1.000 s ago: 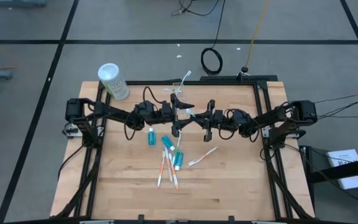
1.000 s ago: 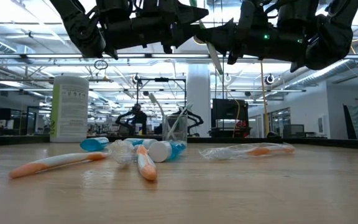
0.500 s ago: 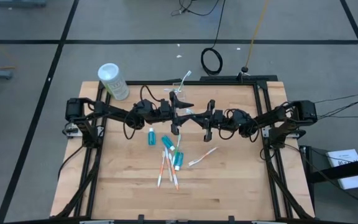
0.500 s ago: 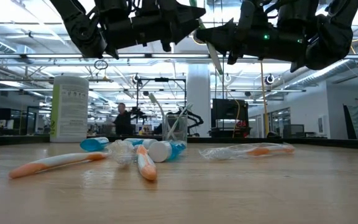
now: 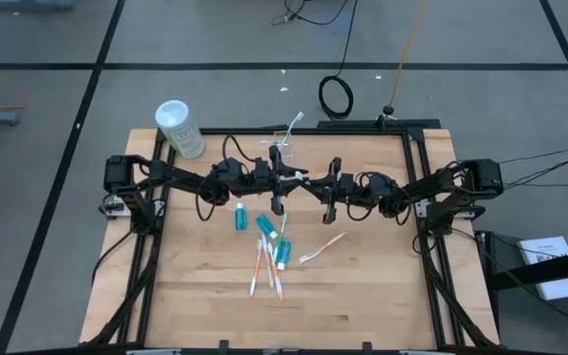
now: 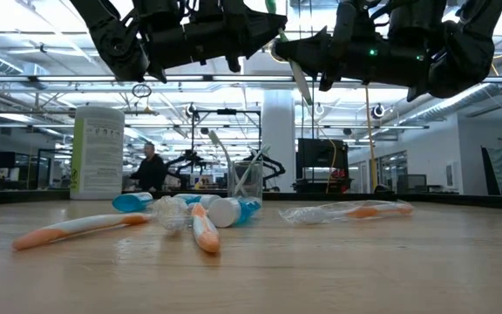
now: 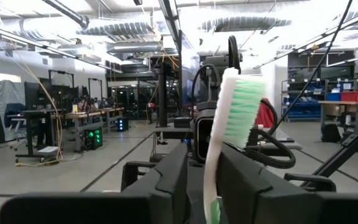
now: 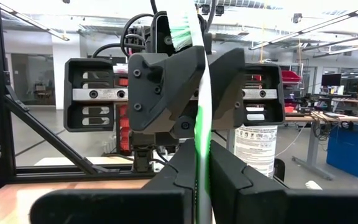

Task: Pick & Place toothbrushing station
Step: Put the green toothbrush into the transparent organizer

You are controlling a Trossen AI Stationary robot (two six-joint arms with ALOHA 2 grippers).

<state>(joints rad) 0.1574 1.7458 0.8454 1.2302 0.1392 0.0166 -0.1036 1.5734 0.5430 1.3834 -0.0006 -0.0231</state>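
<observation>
A white toothbrush with green bristles stands upright in mid-air over the table's middle, head up, held by my right gripper. My left gripper reaches in from the table's left and is closing around it. My right gripper faces it from the table's right, shut on the same brush lower down. Below them on the table lie orange-accented toothbrushes and blue toothpaste tubes. The clear cup stands at the far side with two brushes leaning in it. My left gripper's two fingers stand either side of the toothbrush's neck just below the head, not yet pinching it. The fingers come nearly level from the table's left and lie across the brush. The brush stands upright, clear of the table. My right gripper pinches the handle between its two fingers, below the left gripper's fingers. It comes nearly level from the table's right, across the brush. The handle's lower end hangs free below the fingers.
A tall white canister with green print stands at the table's far left corner. A wrapped toothbrush lies right of the tubes. The near part of the wooden table is bare. A person moves in the room behind.
My left gripper's fingers have drawn together from wide open and are closing around the toothbrush that my right gripper holds. Neither arm has shifted, and the brush has stayed upright in place.
</observation>
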